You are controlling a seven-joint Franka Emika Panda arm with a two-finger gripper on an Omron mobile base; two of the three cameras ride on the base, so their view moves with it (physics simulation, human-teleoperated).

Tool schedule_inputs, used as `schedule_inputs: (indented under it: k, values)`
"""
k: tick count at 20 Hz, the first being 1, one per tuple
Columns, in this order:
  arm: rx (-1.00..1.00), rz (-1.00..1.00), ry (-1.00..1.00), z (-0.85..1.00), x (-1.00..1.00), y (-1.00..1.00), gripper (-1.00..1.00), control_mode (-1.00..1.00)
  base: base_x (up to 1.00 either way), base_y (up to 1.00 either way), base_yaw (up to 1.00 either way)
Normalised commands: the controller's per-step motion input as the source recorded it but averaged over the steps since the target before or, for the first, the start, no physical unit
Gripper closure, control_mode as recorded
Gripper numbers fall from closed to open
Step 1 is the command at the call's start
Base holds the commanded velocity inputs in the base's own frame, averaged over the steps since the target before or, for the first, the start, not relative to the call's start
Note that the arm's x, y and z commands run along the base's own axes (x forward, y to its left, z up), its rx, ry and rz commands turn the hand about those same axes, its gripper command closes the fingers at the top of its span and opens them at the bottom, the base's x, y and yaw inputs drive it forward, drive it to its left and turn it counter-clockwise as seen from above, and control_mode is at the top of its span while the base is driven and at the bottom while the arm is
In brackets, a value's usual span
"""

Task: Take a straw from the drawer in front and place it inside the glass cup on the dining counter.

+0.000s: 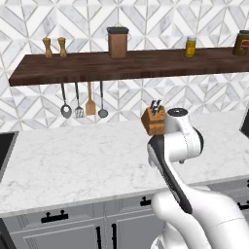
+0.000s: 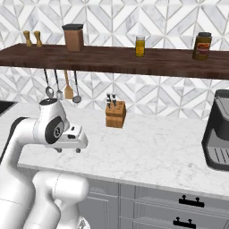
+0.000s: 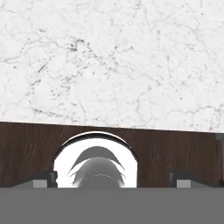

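Note:
My gripper (image 2: 68,150) hangs open and empty just above the near edge of the marble worktop (image 2: 147,152); in the hand view its fingertips (image 3: 43,178) stand wide apart over that same edge (image 3: 112,65). Under the worktop run shut grey drawer fronts with black bar handles (image 1: 53,217), and more of them sit at the right (image 2: 192,201). I cannot tell which of them is the drawer of the task. The straw, the glass cup and the dining counter are out of view.
A knife block (image 2: 115,114) stands at the back of the worktop and a dark coffee machine (image 2: 219,134) at its right end. A wooden shelf (image 1: 121,65) with jars runs above, with utensils (image 1: 78,104) hanging below it. A dark floor (image 3: 26,144) lies below the edge.

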Motion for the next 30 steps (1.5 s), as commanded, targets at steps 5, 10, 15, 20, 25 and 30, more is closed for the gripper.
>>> schedule_inputs:
  k: [5,10,15,20,25,30]
  values:
    - [0.01,0.00,0.00,-0.13,-0.13,0.04,-1.00,1.00,-0.03,0.00,0.00]
    - [0.00,0.00,0.00,0.00,0.00,0.00,-1.00,1.00,-0.06,-0.29,-0.01]
    - [0.00,0.00,0.00,0.00,0.00,0.00,-1.00,1.00,-0.13,-0.53,0.00]
    - [0.00,0.00,0.00,0.00,0.00,0.00,-1.00,1.00,-0.30,-0.50,0.06]
    - [0.00,0.00,0.00,0.00,0.00,0.00,-1.00,1.00,-0.40,-0.24,0.18]
    - [0.00,0.00,0.00,0.00,0.00,0.00,-1.00,1.00,-0.36,-0.10,0.30]
